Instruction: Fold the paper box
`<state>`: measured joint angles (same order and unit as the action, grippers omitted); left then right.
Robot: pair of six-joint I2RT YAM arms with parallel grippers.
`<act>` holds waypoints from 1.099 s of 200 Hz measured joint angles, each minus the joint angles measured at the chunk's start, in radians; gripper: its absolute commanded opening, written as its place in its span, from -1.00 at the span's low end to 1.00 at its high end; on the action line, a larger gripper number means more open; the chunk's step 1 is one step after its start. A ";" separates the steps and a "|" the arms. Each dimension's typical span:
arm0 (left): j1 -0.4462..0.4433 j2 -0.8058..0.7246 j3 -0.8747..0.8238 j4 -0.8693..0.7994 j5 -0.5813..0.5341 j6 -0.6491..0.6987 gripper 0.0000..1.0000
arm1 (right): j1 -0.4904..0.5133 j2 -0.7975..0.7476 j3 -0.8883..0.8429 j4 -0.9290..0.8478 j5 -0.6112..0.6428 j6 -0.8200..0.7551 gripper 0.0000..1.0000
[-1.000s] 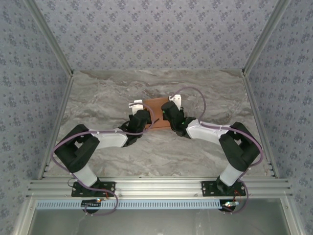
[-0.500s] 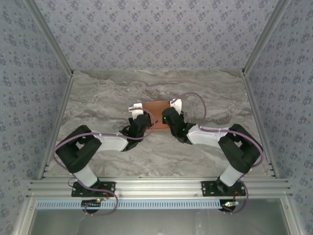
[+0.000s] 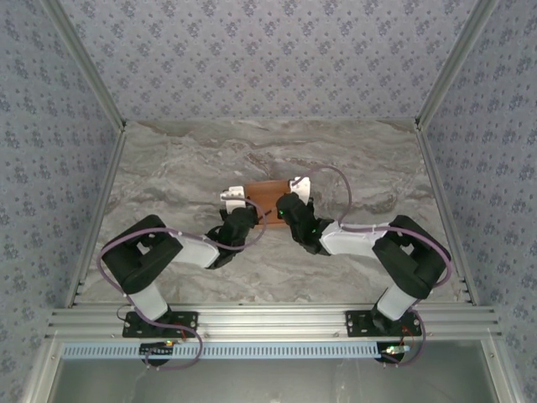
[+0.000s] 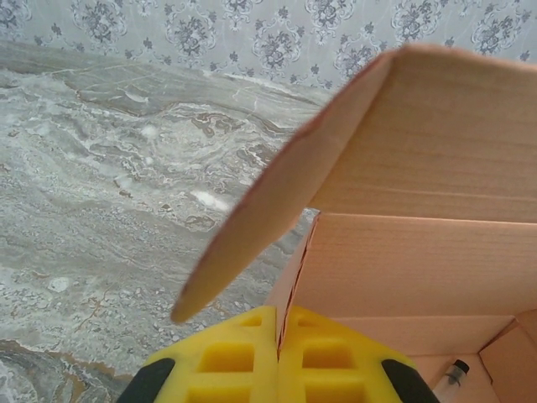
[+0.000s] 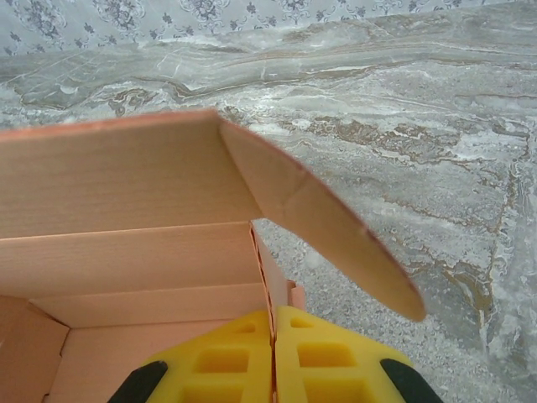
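End effectors (image 4: 278,329) (image 5: 273,326), two, seemingly pinching one paper box (image 3: 264,195)

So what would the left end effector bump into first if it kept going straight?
Probably the paper box: the left end effector is shut on it, and its curved lid flap hangs just ahead.

Grey marbled desk (image 3: 168,168) inside a papered enclosure

Floral-patterned blue-grey walls (image 3: 268,50) stand on three sides of the desk; a ribbed aluminium rail (image 3: 268,319) runs along its near edge.
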<state>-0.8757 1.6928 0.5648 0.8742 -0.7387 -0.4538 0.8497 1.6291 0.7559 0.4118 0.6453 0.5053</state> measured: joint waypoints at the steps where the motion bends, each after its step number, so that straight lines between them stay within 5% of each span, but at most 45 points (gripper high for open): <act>1: 0.000 0.000 -0.002 0.002 -0.001 0.001 -0.95 | 0.000 0.000 -0.001 0.002 0.000 0.000 -0.83; 220: -0.070 0.077 -0.123 0.299 -0.077 0.136 -1.00 | 0.121 -0.020 -0.130 0.111 0.146 0.033 -0.81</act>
<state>-0.9455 1.7702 0.4419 1.1732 -0.8154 -0.3180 0.9707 1.6093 0.6258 0.5232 0.7914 0.5381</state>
